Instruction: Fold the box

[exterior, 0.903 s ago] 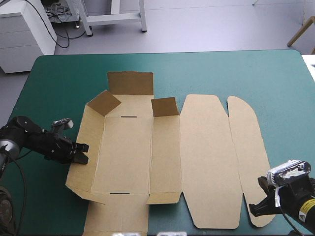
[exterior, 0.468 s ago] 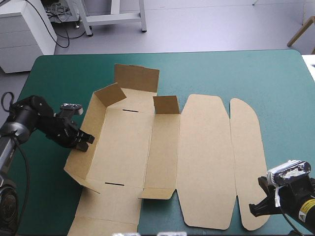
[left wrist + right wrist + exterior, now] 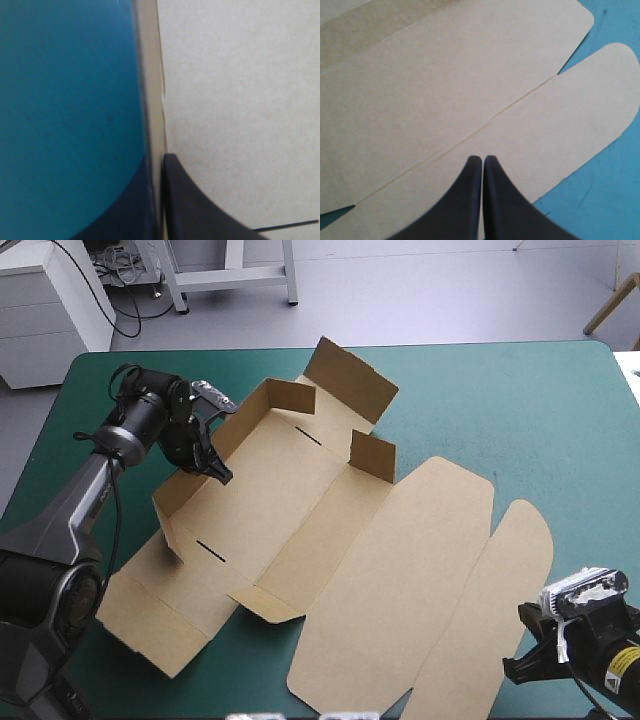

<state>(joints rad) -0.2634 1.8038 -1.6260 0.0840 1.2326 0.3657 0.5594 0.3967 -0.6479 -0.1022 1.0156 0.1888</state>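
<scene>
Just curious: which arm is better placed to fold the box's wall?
Left. The left gripper pinches the raised wall of the box; the right gripper, shut, hangs far off over the lid flap.

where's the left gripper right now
High view: the left gripper sits toward the far left of the table, shut on the raised side wall of the box.

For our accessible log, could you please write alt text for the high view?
The left gripper pinches a raised side wall of the brown box, which lies slantwise on the teal-green table, walls partly up, lid panels flat. The right gripper sits shut at the table's near right corner.
</scene>
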